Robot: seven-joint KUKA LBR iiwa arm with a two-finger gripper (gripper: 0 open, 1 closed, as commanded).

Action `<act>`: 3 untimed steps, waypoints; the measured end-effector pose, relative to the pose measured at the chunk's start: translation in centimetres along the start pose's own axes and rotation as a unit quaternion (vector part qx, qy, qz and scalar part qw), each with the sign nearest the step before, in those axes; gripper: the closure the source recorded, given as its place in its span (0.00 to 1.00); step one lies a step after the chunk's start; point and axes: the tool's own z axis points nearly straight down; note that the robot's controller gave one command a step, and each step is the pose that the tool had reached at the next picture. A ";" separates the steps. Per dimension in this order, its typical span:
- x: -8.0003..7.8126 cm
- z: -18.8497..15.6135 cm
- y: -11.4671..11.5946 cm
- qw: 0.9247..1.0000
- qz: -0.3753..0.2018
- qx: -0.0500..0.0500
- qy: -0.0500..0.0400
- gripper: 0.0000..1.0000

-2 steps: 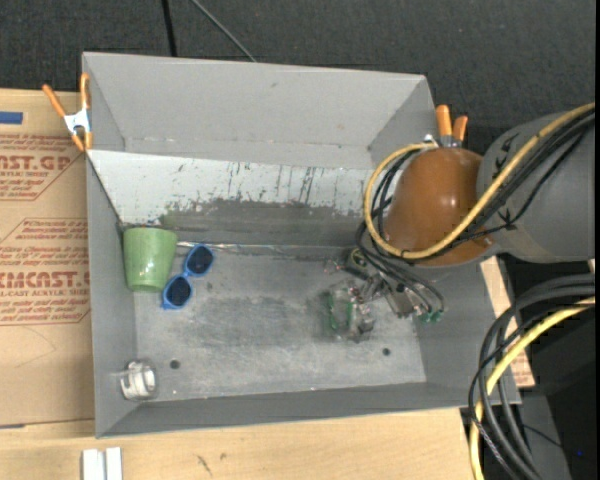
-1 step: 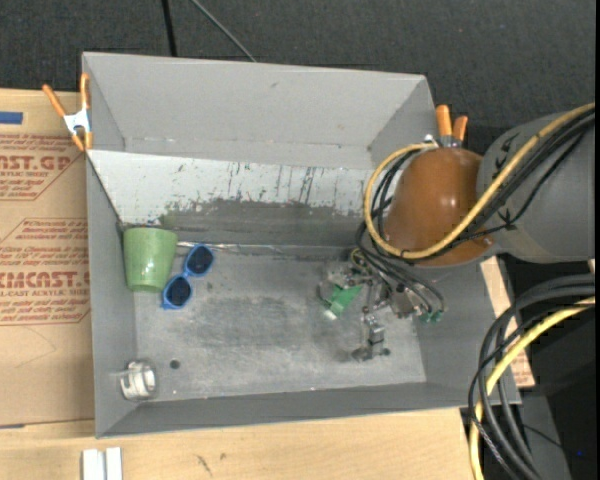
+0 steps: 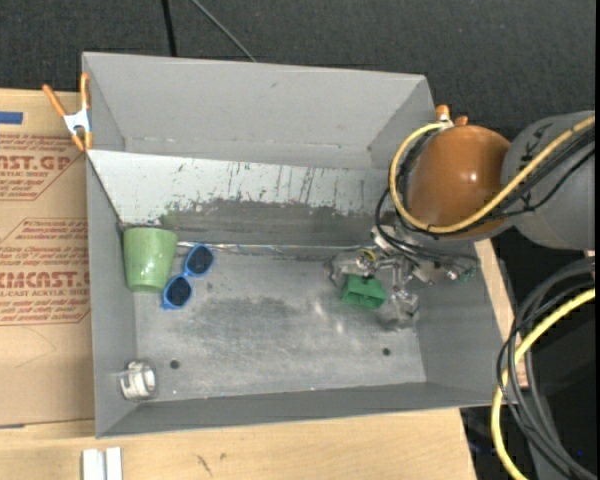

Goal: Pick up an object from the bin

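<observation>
Gripper (image 3: 385,286): low at the bin's 3 o'clock; whether it is open, or has hold of anything, cannot be told.
Green block (image 3: 361,292): at its 9 o'clock side, perhaps touching.
Risk: an off-centre close could skid the block across bare metal.
Edge: the right wall (image 3: 458,298) is near and crowds the wrist.
Room: the floor is open toward 9 o'clock, up to the green cup (image 3: 148,256) and blue toy sunglasses (image 3: 187,276).

Arm (image 3: 560,178) in from right, orange wrist cover (image 3: 455,178) (yellow cables (image 3: 405,168) looped round it), jaws pointing down
</observation>
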 end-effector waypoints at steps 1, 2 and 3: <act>-0.1 0.0 0.1 1.000 0.000 -0.001 -0.001 1.00; -0.1 0.0 0.1 1.000 0.000 -0.001 -0.001 0.00; 5.9 -0.9 -2.8 0.997 0.075 -0.001 0.000 0.00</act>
